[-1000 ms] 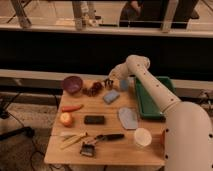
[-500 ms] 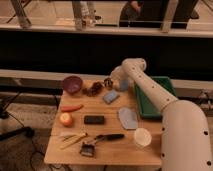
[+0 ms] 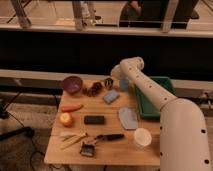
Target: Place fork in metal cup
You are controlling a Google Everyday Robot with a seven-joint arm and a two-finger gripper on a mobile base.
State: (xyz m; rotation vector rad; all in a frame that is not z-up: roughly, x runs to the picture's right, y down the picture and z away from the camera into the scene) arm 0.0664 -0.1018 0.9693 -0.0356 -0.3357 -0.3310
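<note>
— Where is the gripper [image 3: 121, 83]?
— Over the table's [image 3: 115, 151] far edge, closed, nothing visibly held.
— And the metal cup [image 3: 107, 83]?
— Just beside it, toward the purple bowl [image 3: 72, 84].

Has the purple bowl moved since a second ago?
No. The purple bowl stays at the table's far left corner; the shut gripper hangs beside the metal cup.
</note>
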